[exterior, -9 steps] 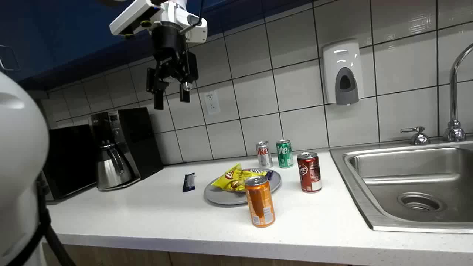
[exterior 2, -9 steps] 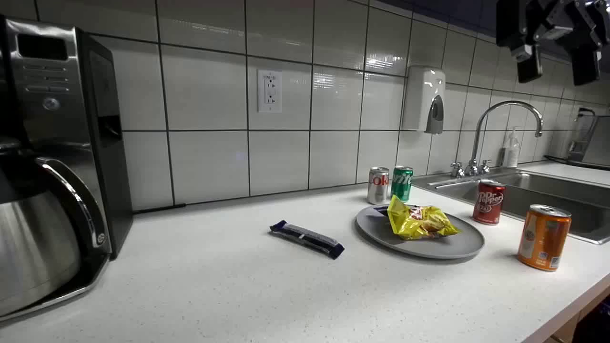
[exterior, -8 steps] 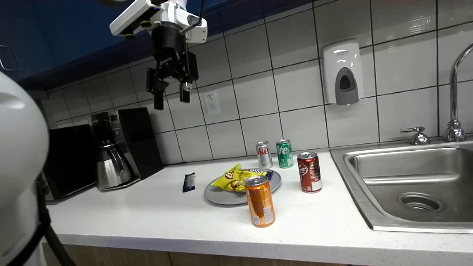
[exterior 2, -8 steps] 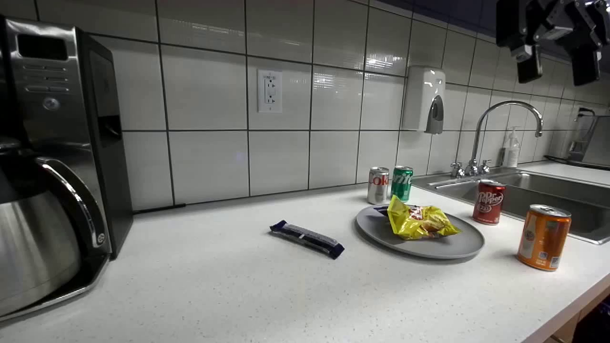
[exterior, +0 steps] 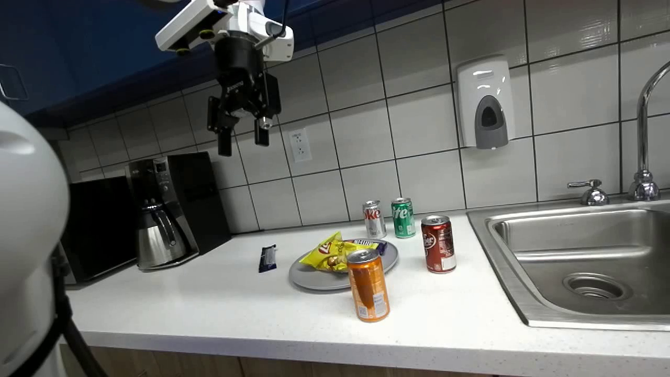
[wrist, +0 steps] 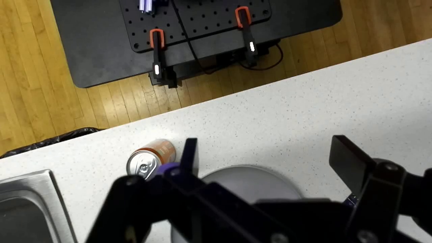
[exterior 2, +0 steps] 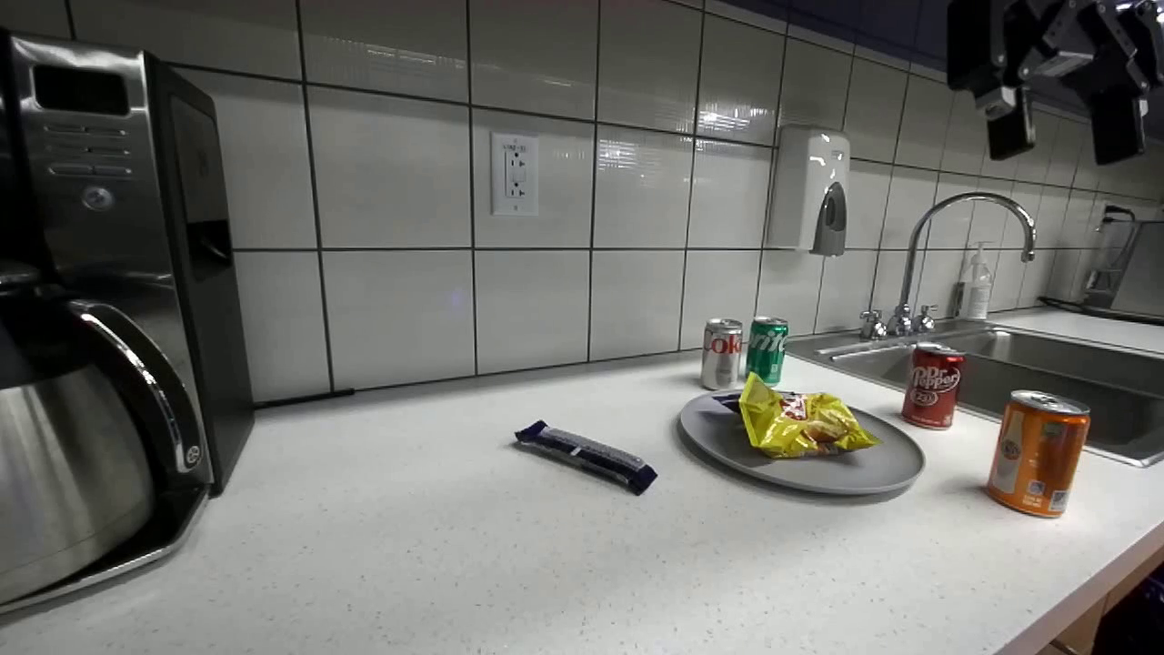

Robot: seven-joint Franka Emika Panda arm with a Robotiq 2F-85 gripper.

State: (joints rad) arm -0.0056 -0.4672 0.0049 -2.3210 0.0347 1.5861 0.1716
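Note:
My gripper (exterior: pixel 243 140) hangs high above the counter, open and empty, its fingers pointing down. It also shows in an exterior view (exterior 2: pixel 1066 136) and in the wrist view (wrist: pixel 265 148), fingers wide apart. Below is a grey plate (exterior 2: pixel 818 478) with a yellow snack bag (exterior 2: pixel 800 426) and a dark-wrapped bar (exterior: pixel 383 247). Another dark-wrapped bar (exterior 2: pixel 587 458) lies on the counter beside the plate. An orange can (exterior: pixel 368 288) stands upright near the plate; it also shows in the wrist view (wrist: pixel 163 150). The gripper hides most of the plate in the wrist view.
A Dr Pepper can (exterior 2: pixel 933 387), a silver Coke can (exterior 2: pixel 722 355) and a green Sprite can (exterior 2: pixel 767 350) stand near the sink (exterior: pixel 502 262). A coffee maker (exterior: pixel 178 209) stands opposite. A soap dispenser (exterior: pixel 484 102) hangs on the wall. Blue cabinets (exterior: pixel 104 47) overhang.

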